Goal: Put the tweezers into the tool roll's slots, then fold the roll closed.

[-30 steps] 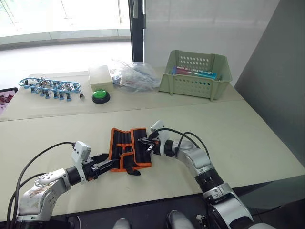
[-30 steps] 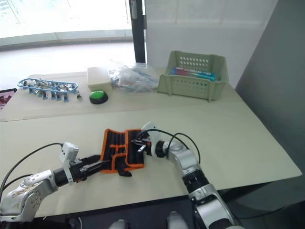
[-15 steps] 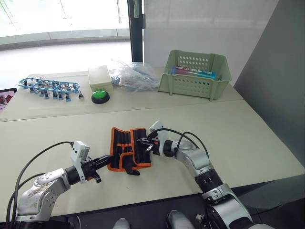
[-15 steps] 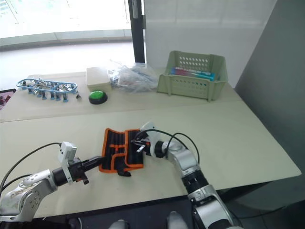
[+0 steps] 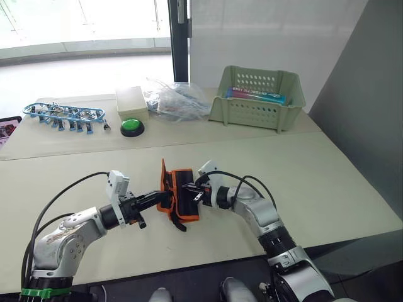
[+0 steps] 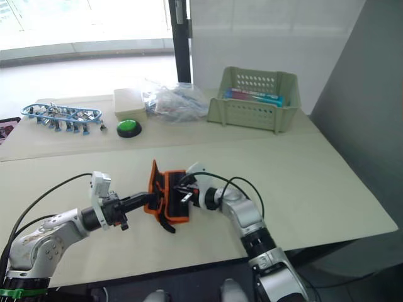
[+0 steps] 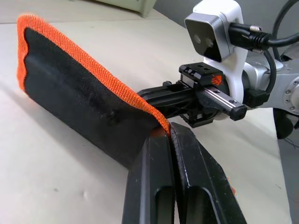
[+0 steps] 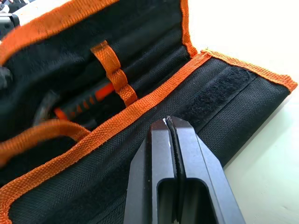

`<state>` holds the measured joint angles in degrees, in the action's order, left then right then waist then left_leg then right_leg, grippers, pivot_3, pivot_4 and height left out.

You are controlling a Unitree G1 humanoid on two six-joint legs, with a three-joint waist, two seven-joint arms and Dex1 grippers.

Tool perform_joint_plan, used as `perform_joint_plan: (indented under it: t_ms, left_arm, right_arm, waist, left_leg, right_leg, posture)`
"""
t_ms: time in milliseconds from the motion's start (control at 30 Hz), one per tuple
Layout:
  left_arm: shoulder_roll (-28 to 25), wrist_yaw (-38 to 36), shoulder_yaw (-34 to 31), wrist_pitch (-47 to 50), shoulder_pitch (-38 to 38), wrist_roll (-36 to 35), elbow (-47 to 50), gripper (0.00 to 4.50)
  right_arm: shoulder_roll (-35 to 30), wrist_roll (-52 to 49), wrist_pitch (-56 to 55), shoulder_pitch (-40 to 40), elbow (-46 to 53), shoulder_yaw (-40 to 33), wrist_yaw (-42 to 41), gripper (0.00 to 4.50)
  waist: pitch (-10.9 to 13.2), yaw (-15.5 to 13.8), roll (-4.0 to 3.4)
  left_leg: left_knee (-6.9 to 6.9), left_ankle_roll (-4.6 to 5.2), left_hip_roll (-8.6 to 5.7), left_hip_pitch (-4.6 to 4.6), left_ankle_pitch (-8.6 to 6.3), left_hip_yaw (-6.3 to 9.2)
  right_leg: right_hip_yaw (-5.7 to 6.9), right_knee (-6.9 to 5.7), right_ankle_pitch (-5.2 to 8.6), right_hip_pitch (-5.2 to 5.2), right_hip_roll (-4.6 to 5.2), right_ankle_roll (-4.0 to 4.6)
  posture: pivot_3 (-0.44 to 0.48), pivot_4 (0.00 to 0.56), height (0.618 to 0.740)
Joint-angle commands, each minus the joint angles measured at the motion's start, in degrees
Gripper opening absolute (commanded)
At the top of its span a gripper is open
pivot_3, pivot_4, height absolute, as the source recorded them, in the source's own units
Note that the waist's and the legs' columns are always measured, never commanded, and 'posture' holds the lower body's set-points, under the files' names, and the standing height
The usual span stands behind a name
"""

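The tool roll (image 5: 179, 194) lies at the lower centre of the frame on the pale surface (image 5: 327, 182), partly folded: its left flap stands up, almost vertical. The left pincer (image 5: 165, 196) is closed on the orange edge of this raised flap. The right pincer (image 5: 188, 187) is closed on the roll's right side, its tips pressed on the black fabric. Inside the roll, the slots (image 8: 140, 77) are visible under an orange stripe. In the upper part of the frame stand a pale green basket (image 5: 258, 97) and a green button (image 5: 133, 127).
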<state>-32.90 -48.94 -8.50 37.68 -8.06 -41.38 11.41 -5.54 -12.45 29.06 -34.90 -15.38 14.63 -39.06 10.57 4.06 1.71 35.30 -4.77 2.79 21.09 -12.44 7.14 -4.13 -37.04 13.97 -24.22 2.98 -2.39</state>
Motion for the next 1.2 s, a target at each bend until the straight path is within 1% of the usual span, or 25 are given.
perform_joint_plan:
  t_ms: [33,67,167,267,333,500,600,667,767,800,900,967,1067,1200]
  left_arm:
    - [1.67,0.74,3.98,-1.17,-2.65,3.27,-1.38,0.02]
    - [2.01,0.85,4.61,-1.39,-3.04,3.94,-1.87,0.02]
    - [5.30,2.99,9.63,-0.68,-6.03,7.21,-4.22,0.02]
    - [5.79,2.82,11.89,-0.94,-5.79,9.79,-5.51,0.02]
    - [6.11,2.83,12.63,-2.47,-5.17,11.66,-7.09,0.02]
    - [8.28,5.91,12.63,-3.19,-5.88,14.17,-11.02,0.02]
    - [7.88,6.39,13.21,-3.17,-6.00,15.71,-12.11,0.02]
    - [7.61,6.42,13.63,-2.75,-5.86,16.31,-12.24,0.02]
    - [7.30,6.07,14.48,-2.78,-5.55,17.03,-11.94,0.02]
    - [7.37,6.08,14.40,-2.66,-5.45,16.86,-11.85,0.02]
    - [7.52,6.30,14.15,-2.50,-5.38,16.60,-12.03,0.02]
    - [7.29,6.37,14.24,-2.60,-5.03,16.84,-11.77,0.66]
    - [7.28,5.87,14.10,-3.02,-4.71,16.34,-11.27,1.55]
    - [7.02,5.62,12.75,-2.48,-4.28,14.95,-10.56,2.88]
  right_arm:
    - [-0.17,0.99,2.36,1.65,-0.34,1.14,0.20,0.00]
    - [-0.20,1.02,2.44,1.70,-0.21,1.19,0.24,0.00]
    - [-0.20,0.56,3.39,2.27,1.21,0.62,0.97,0.00]
    - [0.66,-0.74,2.16,2.19,2.57,-1.83,2.13,0.00]
    - [1.93,-3.66,1.89,1.66,4.52,-5.27,2.50,0.00]
    - [2.02,-9.19,4.16,-1.18,8.64,-12.20,3.57,0.00]
    - [1.14,-10.70,4.45,-2.72,10.43,-13.74,3.05,0.00]
    - [0.72,-11.46,3.80,-3.17,12.03,-13.16,1.29,0.00]
    - [-0.01,-11.15,3.41,-4.18,14.62,-9.82,-1.70,0.00]
    - [-0.59,-7.84,3.11,-5.18,12.82,-6.48,-1.44,0.00]
    - [-2.28,-0.59,1.77,-7.20,6.28,0.25,-0.87,0.00]
    - [-3.51,2.41,0.58,-7.72,2.78,2.98,-1.44,0.00]
    - [-3.94,4.46,-0.17,-8.72,-0.78,4.52,-2.06,0.00]
    - [-3.79,6.20,-2.19,-9.50,-4.73,5.21,-3.10,0.00]
  waist:
    - [-0.01,-0.04,0.01]
    - [-0.01,-0.02,0.01]
    - [-0.01,-0.06,0.00]
    - [-0.03,0.00,0.03]
    - [-0.04,0.03,-0.03]
    - [-0.03,-0.40,-0.04]
    - [-0.04,-0.44,-0.07]
    - [-0.12,-0.43,-0.15]
    - [-0.19,-0.20,-0.23]
    - [-0.21,-0.14,-0.27]
    - [-0.27,-0.06,-0.36]
    - [-0.32,-0.23,-0.35]
    - [-0.35,-0.32,-0.35]
    - [-0.35,-0.08,-0.36]
  left_leg:
    - [0.00,0.00,0.00,-0.01,0.00,0.00]
    - [0.00,0.00,0.00,-0.01,0.00,0.00]
    - [0.00,0.00,0.00,-0.01,0.00,0.00]
    - [0.00,0.00,-0.01,0.00,0.00,0.00]
    - [0.00,0.00,-0.01,-0.01,0.00,0.00]
    - [0.03,-0.02,-0.04,0.01,0.02,0.00]
    - [0.05,-0.01,-0.07,0.00,0.06,0.01]
    - [0.05,0.02,-0.06,-0.04,0.08,0.01]
    - [0.05,0.04,-0.06,-0.07,0.09,0.01]
    - [0.05,0.04,-0.07,-0.08,0.09,0.01]
    - [0.05,0.07,-0.07,-0.11,0.13,0.01]
    - [0.05,0.13,-0.07,-0.12,0.17,0.00]
    - [0.05,0.13,-0.09,-0.06,0.19,0.01]
    - [0.05,0.19,-0.10,-0.10,0.25,0.01]
  right_leg:
    - [0.00,0.00,0.00,0.01,0.00,-0.01]
    - [0.00,-0.01,0.00,0.01,-0.01,-0.01]
    - [0.00,-0.01,0.00,0.01,-0.01,-0.01]
    - [-0.01,0.02,-0.01,0.04,0.00,-0.02]
    - [-0.01,0.01,-0.01,0.02,-0.01,-0.02]
    - [-0.01,0.02,-0.04,0.04,0.02,-0.06]
    - [-0.01,0.02,-0.08,0.06,0.03,-0.09]
    - [-0.01,0.01,-0.10,0.12,0.03,-0.09]
    - [-0.02,0.01,-0.10,0.15,0.03,-0.09]
    - [-0.02,0.01,-0.10,0.15,0.03,-0.09]
    - [-0.02,0.00,-0.12,0.14,0.03,-0.09]
    - [-0.02,0.00,-0.15,0.14,0.02,-0.07]
    - [-0.03,0.04,-0.16,0.16,0.04,-0.10]
    - [-0.04,0.01,-0.22,0.16,0.03,-0.08]
  posture:
    - [0.000,0.150,0.736]
    - [0.000,0.150,0.736]
    - [0.000,0.150,0.736]
    - [0.000,0.150,0.736]
    - [0.000,0.150,0.736]
    - [0.000,0.150,0.736]
    - [0.000,0.150,0.736]
    - [0.000,0.150,0.736]
    - [0.000,0.150,0.736]
    - [0.000,0.150,0.736]
    - [0.000,0.150,0.736]
    - [0.000,0.150,0.736]
    - [0.000,0.150,0.736]
    - [0.000,0.150,0.736]
